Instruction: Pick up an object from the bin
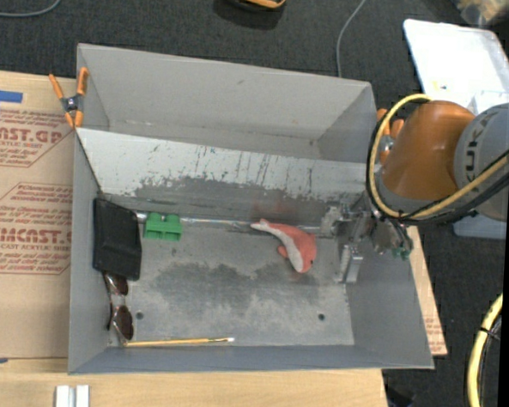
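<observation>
Your grey metal bin [243, 103], starting from 9 o'clock: a flat black rectangular pouch [117, 237] lies against the left wall. At the pouch's 5 o'clock, dark-lensed sunglasses [121, 309] sit in the bin's 7 o'clock corner. From there a thin yellow wooden stick [182, 341] runs along the front wall toward 6 o'clock. A small green plastic block [162, 226] is just beside the pouch at its 2 o'clock, at the foot of the back wall. Past centre, toward 2 o'clock on the floor, you have a pink-and-white curved soft piece [293, 243] lying loose. The hand [350, 257] is at the floor's 3 o'clock, down low, just beside that piece on its 3 o'clock side. You can't tell whether they touch, or whether the hand is spread or pressed together. The orange wrist cover [421, 157] hangs over the right rim.
</observation>
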You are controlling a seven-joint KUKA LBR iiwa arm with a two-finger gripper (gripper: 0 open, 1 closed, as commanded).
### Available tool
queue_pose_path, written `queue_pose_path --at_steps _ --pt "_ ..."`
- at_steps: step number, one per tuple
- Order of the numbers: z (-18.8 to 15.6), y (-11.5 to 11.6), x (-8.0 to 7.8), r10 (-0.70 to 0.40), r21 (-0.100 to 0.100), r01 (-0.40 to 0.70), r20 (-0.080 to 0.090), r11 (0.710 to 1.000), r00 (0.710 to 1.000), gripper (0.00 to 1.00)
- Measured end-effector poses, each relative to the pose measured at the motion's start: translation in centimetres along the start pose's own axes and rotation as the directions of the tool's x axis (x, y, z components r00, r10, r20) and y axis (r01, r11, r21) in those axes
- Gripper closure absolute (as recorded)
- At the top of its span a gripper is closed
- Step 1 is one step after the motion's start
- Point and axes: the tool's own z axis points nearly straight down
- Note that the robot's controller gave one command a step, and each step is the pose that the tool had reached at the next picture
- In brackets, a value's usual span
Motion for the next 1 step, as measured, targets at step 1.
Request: queue_pose_path --at_steps 1 --pt "2.62 3.67 -0.11 0.001 -0.001 -0.001 0.004 1.000 1.000 0.00"
